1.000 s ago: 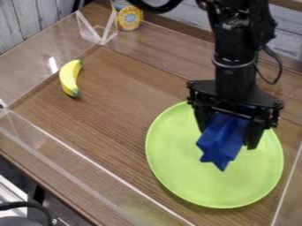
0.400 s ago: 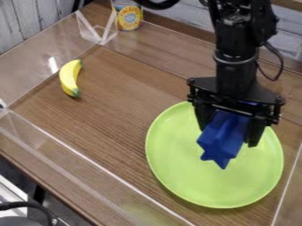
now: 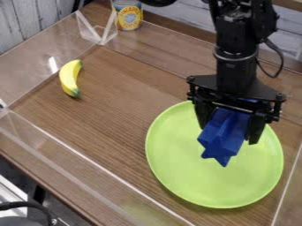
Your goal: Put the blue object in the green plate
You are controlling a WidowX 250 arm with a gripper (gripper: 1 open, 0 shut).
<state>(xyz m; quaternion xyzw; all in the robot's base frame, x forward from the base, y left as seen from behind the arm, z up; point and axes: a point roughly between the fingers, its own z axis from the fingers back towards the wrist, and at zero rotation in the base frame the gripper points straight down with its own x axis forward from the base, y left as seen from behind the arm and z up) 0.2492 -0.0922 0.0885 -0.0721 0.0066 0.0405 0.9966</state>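
Observation:
The blue object (image 3: 221, 141) is a royal-blue block that hangs tilted from my gripper (image 3: 234, 116), its lower end over or touching the green plate (image 3: 189, 181). The plate is large, round and lime green, at the front right of the wooden table. My black gripper points straight down over the plate's upper middle, and its fingers are closed on the top of the blue object. Whether the block's lower tip rests on the plate I cannot tell.
A yellow banana (image 3: 71, 77) lies at the left of the table. A clear plastic wall (image 3: 35, 132) runs along the left and front edges. A yellow-labelled can (image 3: 127, 16) and a clear stand (image 3: 99, 28) are at the back.
The gripper with the blue object has shifted very slightly; the block hangs a touch differently over the plate. The banana and the plate have not moved.

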